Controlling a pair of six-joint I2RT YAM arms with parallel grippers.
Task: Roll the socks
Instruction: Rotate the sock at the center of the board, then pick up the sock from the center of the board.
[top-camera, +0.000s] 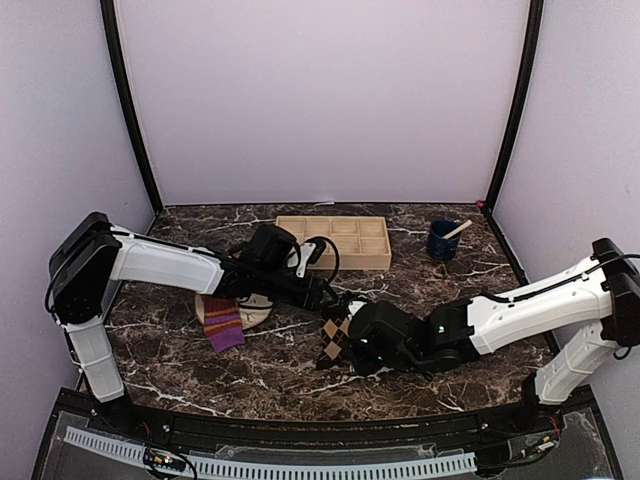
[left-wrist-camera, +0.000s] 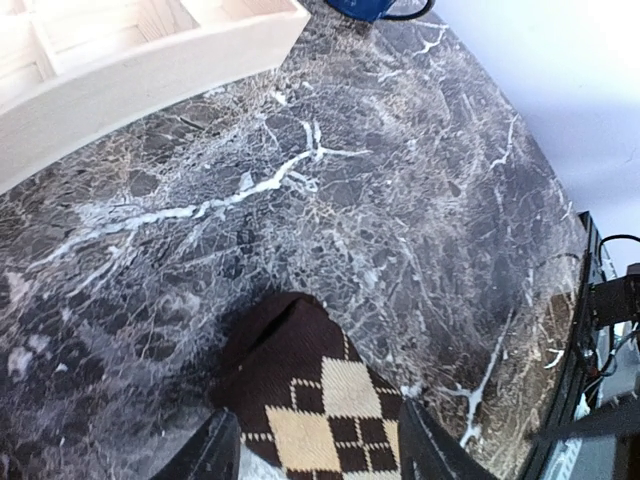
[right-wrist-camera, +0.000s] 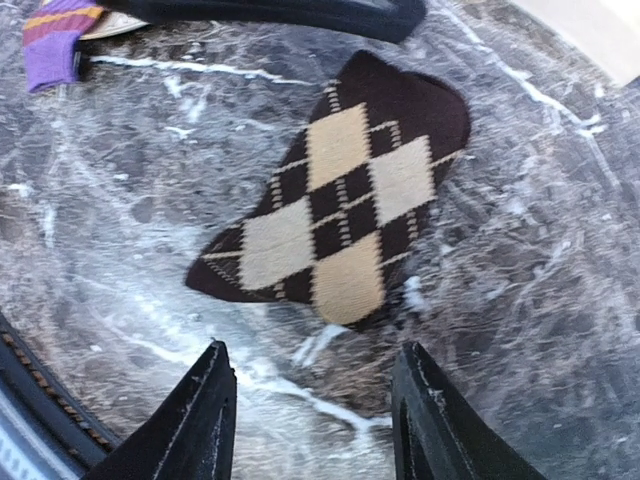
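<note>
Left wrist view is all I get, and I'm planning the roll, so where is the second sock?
Observer: The purple striped sock lies left of the argyle sock, partly on a round plate.
Operator: And the right tool?
Observer: The right tool is open, stopped short of the argyle sock and not touching it.
Operator: Is that sock rolled at all?
Observer: No. The right wrist view shows its whole length spread flat on the table.

The argyle sock (right-wrist-camera: 340, 205) lies just ahead of the right gripper (right-wrist-camera: 310, 350) (the left gripper (left-wrist-camera: 315, 425) flanks its far end); the striped sock (top-camera: 222, 326), farther left, overlaps the plate (top-camera: 256, 314).
</note>
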